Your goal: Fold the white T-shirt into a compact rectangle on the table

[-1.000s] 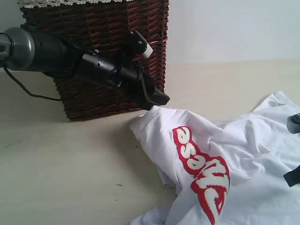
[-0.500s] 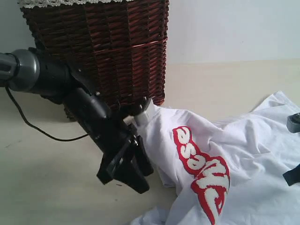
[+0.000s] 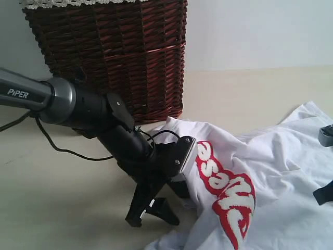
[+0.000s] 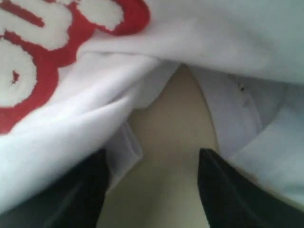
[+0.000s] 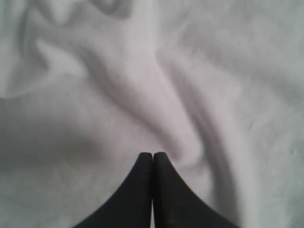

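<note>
On the left, a black robot arm (image 3: 93,112) slants down past a dark red-brown wicker basket (image 3: 114,57). Its left claw (image 3: 152,211) points at the cream-beige table (image 3: 62,198), jaws apart beside the rumpled white T-shirt (image 3: 281,172). The shirt lies to the right, its red lettered band (image 3: 226,190) running diagonally toward the lower right, where the frame cuts it off. The right claw (image 5: 152,156), pressed together, hovers over wrinkled fabric; whether it touches is unclear.

Laundry corner staged on a robot test bench.
A dark wicker basket (image 3: 114,57) with lace trim (image 3: 78,3) and a crumpled white T-shirt (image 3: 276,172) suggest home laundry. The bare cream counter (image 3: 57,198), blank pale wall (image 3: 260,31) and a black arm (image 3: 99,112) marked "PiPER" point to a lab setup.
</note>
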Tool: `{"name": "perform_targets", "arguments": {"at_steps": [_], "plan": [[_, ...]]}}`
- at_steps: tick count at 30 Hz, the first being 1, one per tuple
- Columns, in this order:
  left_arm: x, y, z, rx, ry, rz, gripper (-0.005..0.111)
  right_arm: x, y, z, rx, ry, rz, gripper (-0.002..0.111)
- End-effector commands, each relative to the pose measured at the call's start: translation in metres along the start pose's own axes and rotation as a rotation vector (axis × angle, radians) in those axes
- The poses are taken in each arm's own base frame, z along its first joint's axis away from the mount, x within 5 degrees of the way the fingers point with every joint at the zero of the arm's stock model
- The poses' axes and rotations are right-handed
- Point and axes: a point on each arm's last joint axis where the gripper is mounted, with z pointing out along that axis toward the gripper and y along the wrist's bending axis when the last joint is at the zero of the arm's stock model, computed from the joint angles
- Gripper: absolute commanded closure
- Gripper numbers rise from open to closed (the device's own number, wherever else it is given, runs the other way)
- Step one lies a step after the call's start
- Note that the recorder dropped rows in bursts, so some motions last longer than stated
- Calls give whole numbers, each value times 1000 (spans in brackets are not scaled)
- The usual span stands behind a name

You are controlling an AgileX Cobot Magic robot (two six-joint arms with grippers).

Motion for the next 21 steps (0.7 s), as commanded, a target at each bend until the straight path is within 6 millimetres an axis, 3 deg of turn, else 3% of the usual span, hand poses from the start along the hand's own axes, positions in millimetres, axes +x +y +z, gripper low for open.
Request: {"name": "perform_targets", "arguments": {"at_steps": [1, 8, 15, 21], "plan": [[0, -1, 6, -3, -2, 3, 60, 0, 0, 0, -2, -9, 8, 108], [-1, 0, 6, -12, -13, -14, 107, -2, 0, -7, 7, -39, 7, 108], [3, 0, -1, 4, -32, -88, 107, -2, 0, -8, 3, -46, 19, 108], [19, 1, -45, 44, -121, -193, 107, -3, 0, -8, 7, -51, 17, 108]]}}
